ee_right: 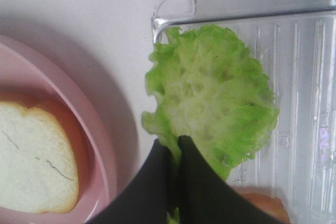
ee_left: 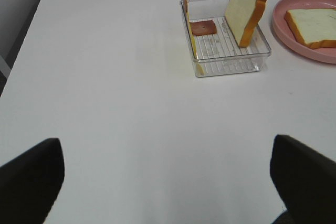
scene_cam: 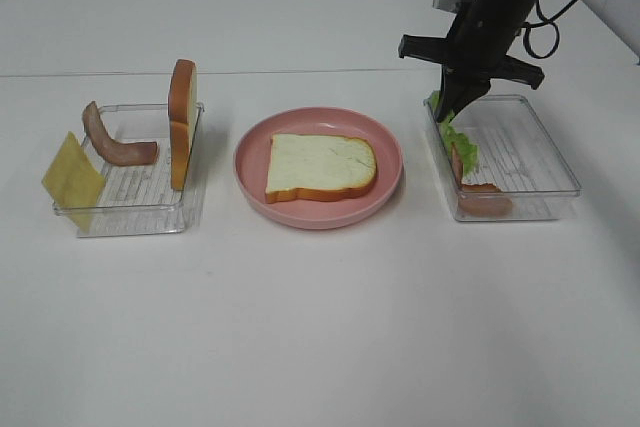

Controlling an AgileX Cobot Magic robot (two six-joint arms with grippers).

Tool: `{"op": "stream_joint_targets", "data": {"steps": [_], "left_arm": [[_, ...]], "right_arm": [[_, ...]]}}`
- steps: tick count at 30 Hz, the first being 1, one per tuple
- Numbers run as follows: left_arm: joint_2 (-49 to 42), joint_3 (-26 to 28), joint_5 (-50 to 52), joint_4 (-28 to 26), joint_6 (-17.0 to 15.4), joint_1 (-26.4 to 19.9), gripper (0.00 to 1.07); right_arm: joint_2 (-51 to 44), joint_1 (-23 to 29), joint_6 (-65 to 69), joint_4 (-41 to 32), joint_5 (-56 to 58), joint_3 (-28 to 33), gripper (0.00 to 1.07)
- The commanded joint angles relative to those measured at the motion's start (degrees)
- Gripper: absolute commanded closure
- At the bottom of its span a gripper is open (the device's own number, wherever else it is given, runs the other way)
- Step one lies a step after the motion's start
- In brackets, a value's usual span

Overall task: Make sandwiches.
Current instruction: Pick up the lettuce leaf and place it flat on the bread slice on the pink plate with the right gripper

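**Exterior high view, right of frame.** My right gripper (scene_cam: 452, 112) reaches down into the clear right-hand tray (scene_cam: 545, 162). Its jaws are pinched tight on the edge of the green lettuce leaf (scene_cam: 460, 142) (the right wrist view shows the black tips meeting over the frilled rim). A bacon strip (scene_cam: 485, 199) lies in the same tray, nearer the lower edge of the frame.

**Centre.** One bread slice (scene_cam: 320, 165) lies flat on the pink plate (scene_cam: 250, 162), bare so far.

**Left of frame.** The left-hand tray (scene_cam: 130, 209) holds an upright bread slice (scene_cam: 182, 122), a cheese square (scene_cam: 72, 179) and a second bacon strip (scene_cam: 115, 142). My left gripper (ee_left: 168, 182), seen only in its wrist view, hangs spread wide and empty above bare table.

**Step in hand, as I judge it:** carrying lettuce to bread. The hold is thin, on the rim only. I would lift straight up until the leaf clears the tray wall, travel slowly, and centre it over the slice before letting go.
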State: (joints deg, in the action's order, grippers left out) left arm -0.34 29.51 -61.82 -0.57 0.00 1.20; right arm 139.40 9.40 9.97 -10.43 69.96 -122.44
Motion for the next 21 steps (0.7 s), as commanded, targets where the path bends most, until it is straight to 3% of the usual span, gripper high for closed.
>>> {"op": "stream_joint_targets", "data": {"steps": [1,11,14,16,19,21], "left_arm": [[-0.9,0.1,0.2,-0.2,0.0,0.0,0.04],[-0.9,0.1,0.2,-0.2,0.0,0.0,0.04],[-0.9,0.1,0.2,-0.2,0.0,0.0,0.04],[-0.9,0.1,0.2,0.2,0.0,0.0,0.04],[-0.9,0.1,0.2,0.2,0.0,0.0,0.04],[-0.9,0.1,0.2,0.2,0.0,0.0,0.04]], "right_arm": [[-1.3,-0.1,-0.5,0.5,6.2,0.4,1.07],[-10.4,0.1,-1.5,-2.5,6.2,0.4,1.07],[-12.2,0.1,-3.0,-7.4,6.1,0.4,1.07],[-12.4,0.7,-6.2,-16.0,5.7,0.4,1.07],[-12.4,1.3,-6.9,-17.9,5.6,0.5,1.07],[-11.9,4.9,-9.2,-21.3,3.3,0.5,1.07]]}}
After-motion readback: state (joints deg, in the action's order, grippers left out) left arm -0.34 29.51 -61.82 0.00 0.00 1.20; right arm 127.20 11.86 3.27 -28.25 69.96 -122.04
